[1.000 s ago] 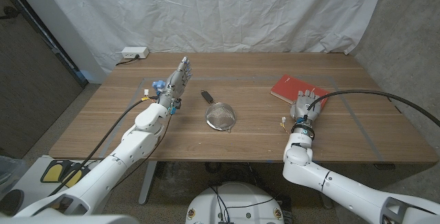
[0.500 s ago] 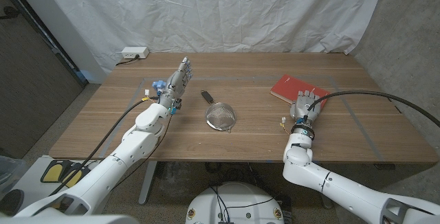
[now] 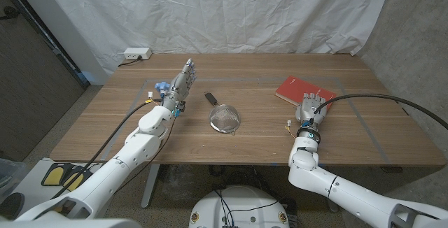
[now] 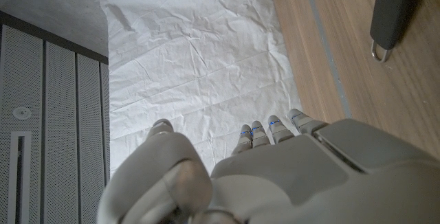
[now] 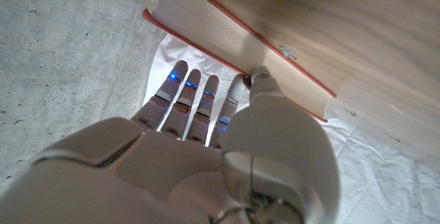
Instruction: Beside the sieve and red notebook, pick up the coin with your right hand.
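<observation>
A creased white sheet hangs behind the wooden desk (image 3: 231, 138), with a white power strip (image 3: 135, 54) at its far left corner. Across the last second almost nothing has changed: the sieve (image 3: 225, 119), lying mid-desk with its dark handle pointing away from the robot, and the red notebook (image 3: 299, 90) to its right keep their places, and both arms hold their poses. The right hand (image 3: 312, 108) stays at the near edge of the notebook, its fingers (image 5: 184, 97) extended and slightly apart, gripping nothing; in the right wrist view the fingertips reach up against the notebook's page edge. The left hand (image 3: 180, 82) remains raised on the left side of the desk, fingers straight and together, also empty; the sieve's handle tip appears in the left wrist view.

The coin cannot be made out in any view; it may lie beneath or just beside the right hand, close to the notebook, but the pictures are too coarse to say. A small pale object (image 3: 288, 123) by the right wrist looks more like a cable tag than a coin.

The lack of motion suggests the grasp has not begun: the hand is positioned near the notebook, and locating and pinching the coin remain to be done.
</observation>
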`<state>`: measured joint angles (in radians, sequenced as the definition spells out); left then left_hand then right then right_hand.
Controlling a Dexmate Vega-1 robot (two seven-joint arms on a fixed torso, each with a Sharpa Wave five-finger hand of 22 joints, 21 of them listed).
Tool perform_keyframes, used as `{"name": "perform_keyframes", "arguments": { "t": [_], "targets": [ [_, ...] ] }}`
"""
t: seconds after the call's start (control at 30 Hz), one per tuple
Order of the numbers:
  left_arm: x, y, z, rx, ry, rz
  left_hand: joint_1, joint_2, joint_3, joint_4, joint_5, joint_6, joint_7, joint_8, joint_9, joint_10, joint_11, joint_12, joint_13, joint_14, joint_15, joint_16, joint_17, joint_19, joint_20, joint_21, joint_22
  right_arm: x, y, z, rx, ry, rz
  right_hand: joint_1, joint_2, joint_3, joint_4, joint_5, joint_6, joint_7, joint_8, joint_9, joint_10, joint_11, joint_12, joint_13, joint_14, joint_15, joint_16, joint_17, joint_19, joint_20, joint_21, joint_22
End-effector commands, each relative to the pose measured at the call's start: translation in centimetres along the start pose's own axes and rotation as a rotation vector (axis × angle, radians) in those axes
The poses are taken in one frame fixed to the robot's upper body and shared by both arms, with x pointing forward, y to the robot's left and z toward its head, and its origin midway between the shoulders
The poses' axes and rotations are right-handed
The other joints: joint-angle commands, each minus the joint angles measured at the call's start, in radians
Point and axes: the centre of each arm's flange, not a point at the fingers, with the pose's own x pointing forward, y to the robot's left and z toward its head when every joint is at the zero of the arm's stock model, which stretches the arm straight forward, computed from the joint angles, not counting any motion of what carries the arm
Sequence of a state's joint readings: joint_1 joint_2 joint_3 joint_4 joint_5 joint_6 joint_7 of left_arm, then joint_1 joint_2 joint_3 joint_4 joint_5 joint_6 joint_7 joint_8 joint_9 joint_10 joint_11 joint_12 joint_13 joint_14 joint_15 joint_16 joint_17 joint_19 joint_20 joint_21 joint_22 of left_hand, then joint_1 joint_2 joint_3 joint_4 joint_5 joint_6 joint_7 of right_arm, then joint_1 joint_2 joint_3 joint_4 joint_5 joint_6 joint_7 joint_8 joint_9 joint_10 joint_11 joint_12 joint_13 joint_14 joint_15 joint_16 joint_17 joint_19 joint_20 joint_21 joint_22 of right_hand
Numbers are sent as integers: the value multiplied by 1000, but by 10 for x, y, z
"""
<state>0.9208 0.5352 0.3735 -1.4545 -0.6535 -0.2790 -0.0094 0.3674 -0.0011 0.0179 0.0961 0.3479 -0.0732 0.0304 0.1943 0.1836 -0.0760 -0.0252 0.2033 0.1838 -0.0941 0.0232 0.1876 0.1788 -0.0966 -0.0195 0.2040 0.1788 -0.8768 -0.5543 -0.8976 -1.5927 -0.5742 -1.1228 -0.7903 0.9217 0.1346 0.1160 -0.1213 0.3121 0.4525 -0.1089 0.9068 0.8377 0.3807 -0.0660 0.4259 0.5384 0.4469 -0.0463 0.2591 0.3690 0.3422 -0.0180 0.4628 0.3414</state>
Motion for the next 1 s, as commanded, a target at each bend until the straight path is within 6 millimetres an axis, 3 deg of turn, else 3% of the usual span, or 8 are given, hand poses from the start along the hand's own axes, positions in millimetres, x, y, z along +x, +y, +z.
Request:
{"name": "perform_keyframes", "arguments": {
  "t": [0.03,1.0],
  "targets": [
    [-1,1,0,1,-1,-1,-1,9,-7,1,-3,-5,-8,1,3,-5,-4,-2,4,1,-3,2,6,-5,5,0,4,-2,-3,0,9,-10,-10,14,1,8,-1,-5,219,-81,-1,-13,11,-2,-2,-2,11,-25,5,4,6,-3,11,4],
    [-8,-2,-1,-14,-15,-5,2,11,-12,0,-3,-9,-9,0,3,-5,-2,-2,4,0,-5,1,6,-5,9,0,4,-12,-18,1,21,-44,-78,33,-21,15,-17,-23,317,-82,-23,-124,66,-15,-15,-37,51,-39,11,4,13,-7,43,10]
  ]
}}
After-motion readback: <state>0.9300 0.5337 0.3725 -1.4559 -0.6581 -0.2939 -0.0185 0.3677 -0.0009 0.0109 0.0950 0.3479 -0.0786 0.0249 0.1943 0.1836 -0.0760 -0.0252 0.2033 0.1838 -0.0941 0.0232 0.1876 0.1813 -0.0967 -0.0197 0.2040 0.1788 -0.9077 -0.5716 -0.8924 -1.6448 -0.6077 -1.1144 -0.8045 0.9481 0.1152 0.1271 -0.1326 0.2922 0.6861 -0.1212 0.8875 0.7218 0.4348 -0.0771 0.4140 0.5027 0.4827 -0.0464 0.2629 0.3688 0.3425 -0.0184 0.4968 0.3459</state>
